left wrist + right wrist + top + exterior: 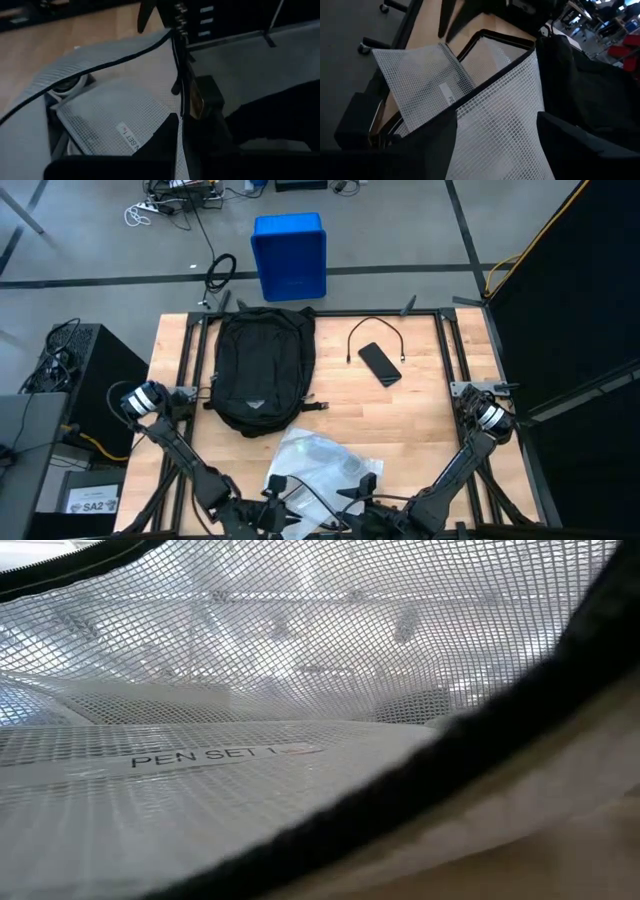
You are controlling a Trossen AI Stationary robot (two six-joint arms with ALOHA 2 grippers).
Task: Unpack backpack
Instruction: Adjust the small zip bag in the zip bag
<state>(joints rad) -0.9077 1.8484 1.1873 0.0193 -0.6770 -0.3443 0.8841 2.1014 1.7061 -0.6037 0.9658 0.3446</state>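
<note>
The black fabric backpack (262,368) is laid flat on the counter's (420,415) far left part, rounded end nearest, straps spilled sideways.

Grey floor (90,240), blue bin (289,255) beyond wooden table (420,415), loose cables (160,205)

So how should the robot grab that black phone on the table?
The phone lies flat on the wooden table, tilted diagonally, beside a curved black cable. Probably best to come straight down from above and pinch its two long edges across the narrow width, turning the right gripper to match the tilt.
</note>
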